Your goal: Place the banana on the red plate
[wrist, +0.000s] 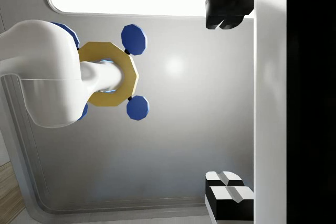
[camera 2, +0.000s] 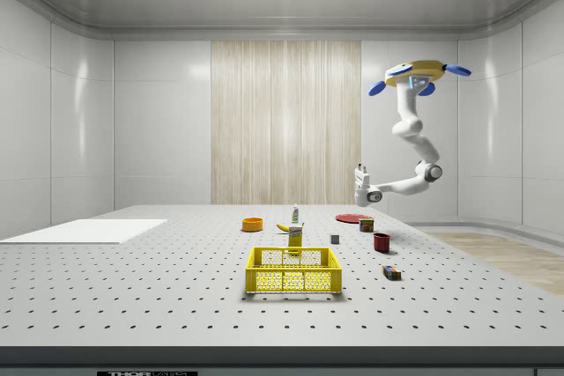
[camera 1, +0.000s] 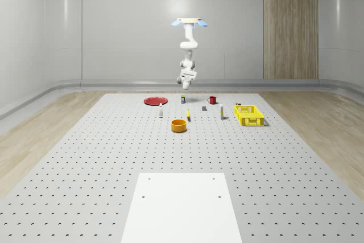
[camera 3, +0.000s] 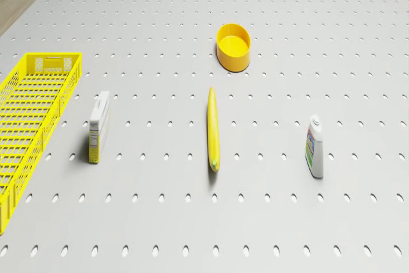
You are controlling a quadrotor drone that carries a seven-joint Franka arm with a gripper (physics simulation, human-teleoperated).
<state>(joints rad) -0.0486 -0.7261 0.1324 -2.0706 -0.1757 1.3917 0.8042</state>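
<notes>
Yellow and slender, the long curved banana (camera 3: 213, 129) lies flat on the grey perforated tabletop (camera 3: 192, 222), untouched, toward the far edge in the whole-scene view. Just beside it stands a round orange-yellow bowl (camera 3: 233, 46); a small white bottle with a coloured label (camera 3: 314, 147) stands to one side of the banana, a white and yellow carton (camera 3: 98, 126) to the other, and beyond the carton sits a yellow plastic mesh crate (camera 3: 32, 113). The flat round red plate (camera 1: 154, 101) rests nearer the tabletop's far edge, well apart from the banana, with a dark red mug (camera 1: 212, 100) also along that edge. The quadrotor drone (camera 1: 189, 23) hovers high above the far edge. Its white arm hangs down and the jaws (camera 2: 359, 173) stand open, holding nothing, well above the tabletop.
</notes>
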